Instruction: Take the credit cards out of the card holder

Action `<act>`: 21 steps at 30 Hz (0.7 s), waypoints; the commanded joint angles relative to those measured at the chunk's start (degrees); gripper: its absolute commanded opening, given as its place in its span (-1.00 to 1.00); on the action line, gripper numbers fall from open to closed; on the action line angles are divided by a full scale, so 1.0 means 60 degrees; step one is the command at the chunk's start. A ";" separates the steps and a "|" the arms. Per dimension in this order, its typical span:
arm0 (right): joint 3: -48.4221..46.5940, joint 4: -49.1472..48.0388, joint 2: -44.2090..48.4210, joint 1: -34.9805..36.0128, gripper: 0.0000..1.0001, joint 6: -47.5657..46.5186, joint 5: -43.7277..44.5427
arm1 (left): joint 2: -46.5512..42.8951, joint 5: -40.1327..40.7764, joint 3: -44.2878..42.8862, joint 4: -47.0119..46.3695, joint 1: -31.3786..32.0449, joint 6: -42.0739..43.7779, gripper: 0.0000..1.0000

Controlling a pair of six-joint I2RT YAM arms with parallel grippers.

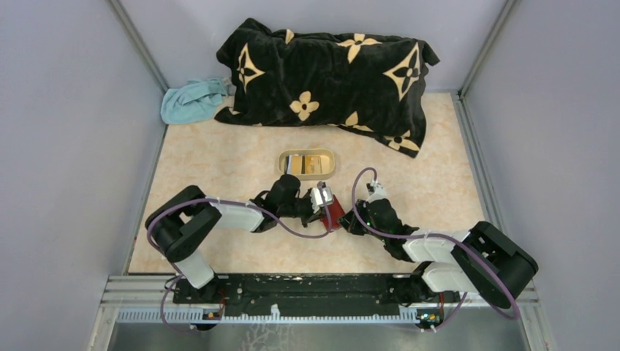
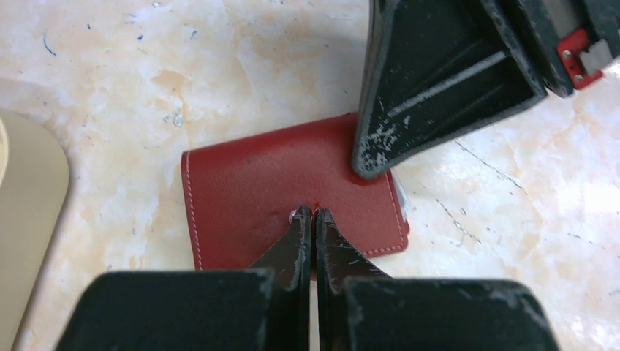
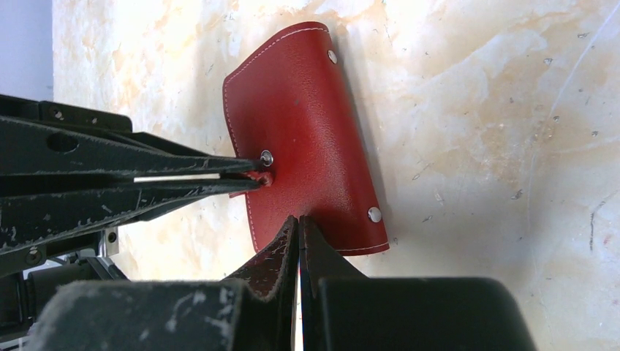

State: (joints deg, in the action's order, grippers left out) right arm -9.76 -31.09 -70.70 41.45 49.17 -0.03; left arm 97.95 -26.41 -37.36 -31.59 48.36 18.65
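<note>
The card holder (image 1: 333, 213), a dark red wallet, lies folded shut on the marble tabletop between my two grippers. It also shows in the left wrist view (image 2: 248, 190) and in the right wrist view (image 3: 307, 124). My left gripper (image 2: 313, 213) is shut on its small red tab (image 3: 262, 178) next to a metal snap. My right gripper (image 3: 300, 219) is shut, with its tips pressed on the wallet's cover near one edge. A thin pale edge (image 2: 401, 196) shows at the wallet's side. Several credit cards (image 1: 305, 162), black, orange-yellow and white, lie in the beige tray.
The beige oval tray (image 1: 330, 164) stands just beyond the wallet; its rim shows in the left wrist view (image 2: 29, 219). A black blanket with cream flowers (image 1: 329, 73) and a light blue cloth (image 1: 191, 101) lie at the back. Grey walls close in the sides.
</note>
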 commanded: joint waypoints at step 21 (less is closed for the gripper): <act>-0.0722 0.2829 0.1324 -0.0082 -0.88 -0.0667 0.0353 | -0.3067 0.0898 0.1384 -0.0143 -0.0180 -0.0659 -1.00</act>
State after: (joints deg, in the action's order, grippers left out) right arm -10.26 -24.16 -67.09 41.43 48.03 -0.01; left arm 82.15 -22.76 -29.56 -29.78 47.72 15.62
